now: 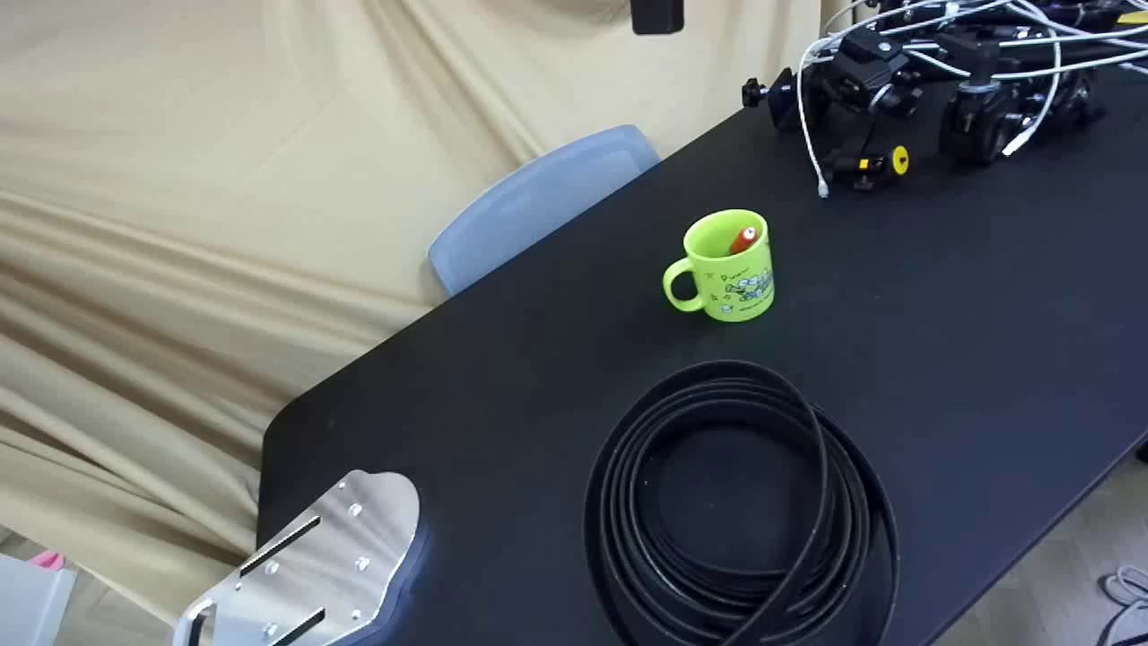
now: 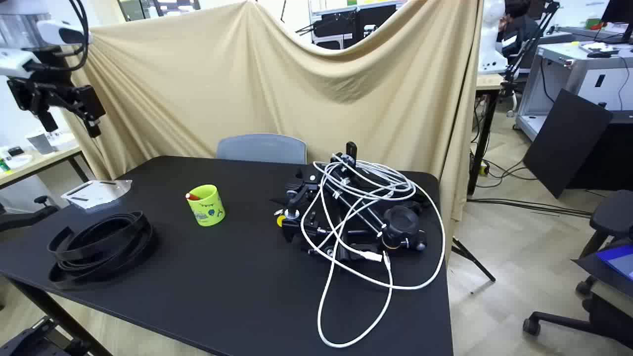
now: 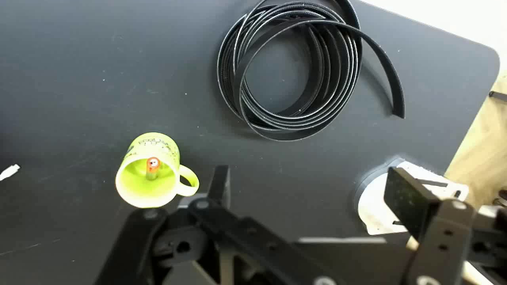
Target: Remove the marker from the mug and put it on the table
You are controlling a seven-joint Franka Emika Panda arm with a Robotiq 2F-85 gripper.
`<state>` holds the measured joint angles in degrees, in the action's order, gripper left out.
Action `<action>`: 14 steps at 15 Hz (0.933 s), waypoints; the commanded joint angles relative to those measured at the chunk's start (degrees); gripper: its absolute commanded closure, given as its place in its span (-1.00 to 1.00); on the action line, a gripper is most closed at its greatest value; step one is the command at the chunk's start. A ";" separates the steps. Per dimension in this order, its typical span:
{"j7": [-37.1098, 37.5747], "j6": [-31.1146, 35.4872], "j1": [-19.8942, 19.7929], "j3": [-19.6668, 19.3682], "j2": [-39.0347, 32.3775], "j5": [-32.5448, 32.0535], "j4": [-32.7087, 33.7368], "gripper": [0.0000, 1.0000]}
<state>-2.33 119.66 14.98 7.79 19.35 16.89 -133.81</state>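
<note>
1. A large, flat, matte-black desk (image 2: 247, 269) spreads below the black, two-fingered gripper (image 2: 70, 124).
2. A heap of black stands and white cables (image 2: 401, 221) sits well apart, to the gripper's right in an exterior view.
3. A round coil of flat black strap (image 2: 101, 247) lies lower than the gripper, beyond its fingers in the wrist view.
4. The gripper hangs in the air, fingers spread wide.
5. A bright lime-green, one-handled cylindrical mug (image 1: 735, 287) stands on the desk, lower than the gripper, to its left in the wrist view.
6. A thin, stick-shaped, red-ended marker (image 1: 743, 240) leans inside the mug, red end up.
</note>
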 commanded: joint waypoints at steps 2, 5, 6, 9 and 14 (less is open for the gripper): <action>-0.17 -0.18 -0.71 0.64 -0.02 0.22 0.13 -1.00; -0.18 -0.18 -0.71 0.64 -0.02 0.22 0.13 -1.00; -0.18 -0.18 -0.71 0.65 -0.02 0.22 0.13 -1.00; -0.19 -0.18 -0.71 0.64 -0.02 0.22 0.13 -1.00; -0.29 0.51 -0.92 0.59 -0.58 0.04 0.13 -1.00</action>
<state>-2.37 119.66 14.95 7.82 19.30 16.89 -133.80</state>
